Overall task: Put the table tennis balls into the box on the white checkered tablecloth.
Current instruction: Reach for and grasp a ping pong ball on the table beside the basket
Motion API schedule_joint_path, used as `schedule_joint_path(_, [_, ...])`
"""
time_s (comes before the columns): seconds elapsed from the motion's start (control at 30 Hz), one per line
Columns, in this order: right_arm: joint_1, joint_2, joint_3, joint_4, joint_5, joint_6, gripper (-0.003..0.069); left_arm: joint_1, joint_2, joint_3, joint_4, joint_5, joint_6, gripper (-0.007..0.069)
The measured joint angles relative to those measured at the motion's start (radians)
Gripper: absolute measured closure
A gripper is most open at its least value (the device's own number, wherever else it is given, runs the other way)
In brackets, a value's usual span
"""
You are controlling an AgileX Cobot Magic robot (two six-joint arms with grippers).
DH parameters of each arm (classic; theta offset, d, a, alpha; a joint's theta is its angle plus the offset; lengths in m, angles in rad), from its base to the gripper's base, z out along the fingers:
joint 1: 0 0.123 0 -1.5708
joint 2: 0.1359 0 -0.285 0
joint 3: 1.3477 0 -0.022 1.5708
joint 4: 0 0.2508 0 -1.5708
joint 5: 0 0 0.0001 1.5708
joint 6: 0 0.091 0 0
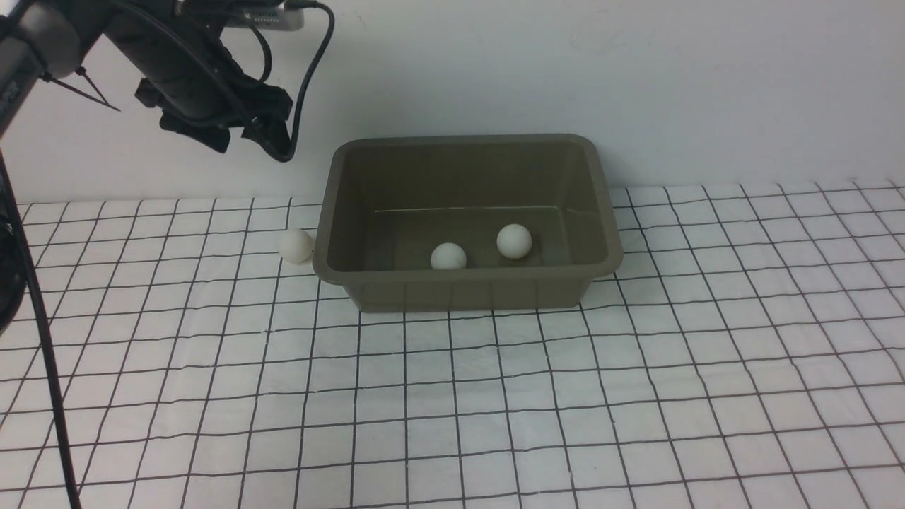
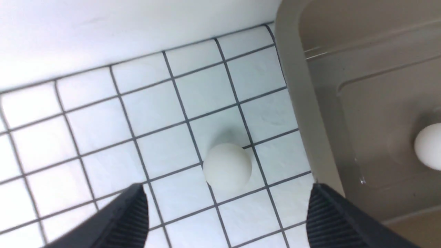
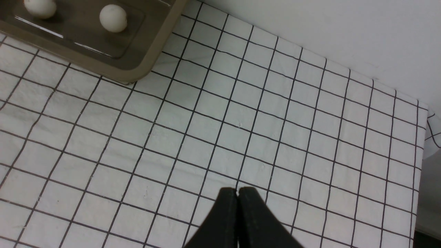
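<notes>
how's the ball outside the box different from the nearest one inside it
The outside ball lies on the tablecloth left of the box; the inside ball rests on the box's floor. The open left gripper hangs over the outside ball, not the inside ball. Both are plain white spheres of like size.

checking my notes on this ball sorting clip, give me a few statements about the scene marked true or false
1. Two table tennis balls lie inside the box. True.
2. A third ball sits on the white checkered tablecloth beside the box. True.
3. The left gripper is shut on a ball. False: the left gripper is open and empty.
4. The right gripper is open. False: the right gripper is shut, holding nothing.
</notes>
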Motion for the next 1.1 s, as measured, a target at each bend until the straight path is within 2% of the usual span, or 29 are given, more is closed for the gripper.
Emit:
schedule_joint_path(0.43, [0.000,0.000,0.000,0.044,-0.001,0.000,0.0676,0.002,0.180,0.000,-0.048,-0.012,0.000,0.0073])
schedule_joint_path(1.0, [0.000,0.000,0.000,0.044,-0.001,-0.003,0.0676,0.002,0.267,0.000,-0.052,-0.082,0.000,0.0073])
schedule_joint_path(1.1, [0.000,0.000,0.000,0.044,-0.001,-0.003,0.0676,0.002,0.272,0.000,-0.055,-0.093,-0.007,0.0113])
